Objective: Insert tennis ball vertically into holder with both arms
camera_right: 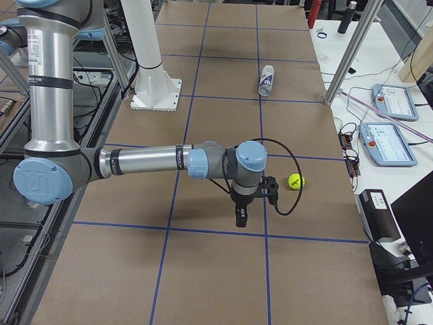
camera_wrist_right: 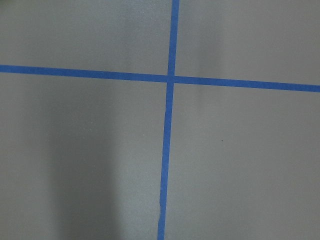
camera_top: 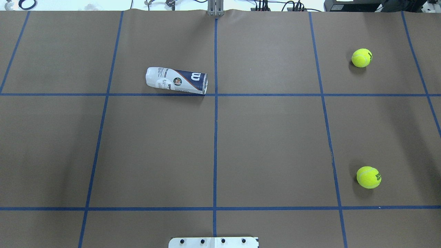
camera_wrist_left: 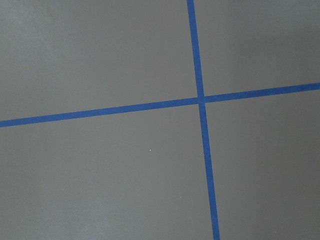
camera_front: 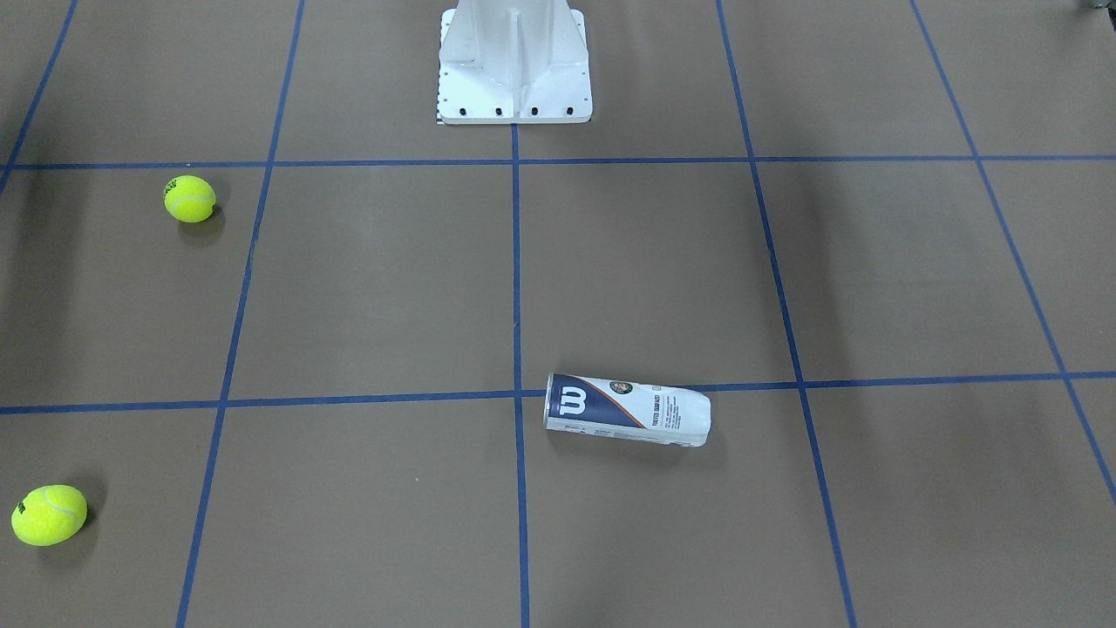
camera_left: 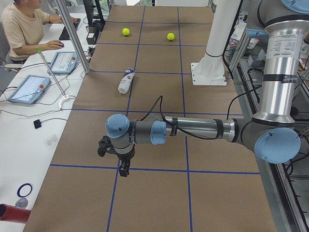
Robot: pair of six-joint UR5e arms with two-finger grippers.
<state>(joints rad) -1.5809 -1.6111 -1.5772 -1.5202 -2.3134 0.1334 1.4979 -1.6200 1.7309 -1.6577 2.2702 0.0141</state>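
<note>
Brown table gridded with blue tape; white side desk.

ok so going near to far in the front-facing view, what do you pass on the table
tennis ball → tennis-ball can lying on its side → second tennis ball → white base plate

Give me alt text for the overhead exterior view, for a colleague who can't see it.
A tennis-ball can lies on its side on the brown table, just left of the centre tape line. Two yellow tennis balls sit apart at right: the far ball and the near ball. No arm shows; a white base plate edges the bottom.
</note>
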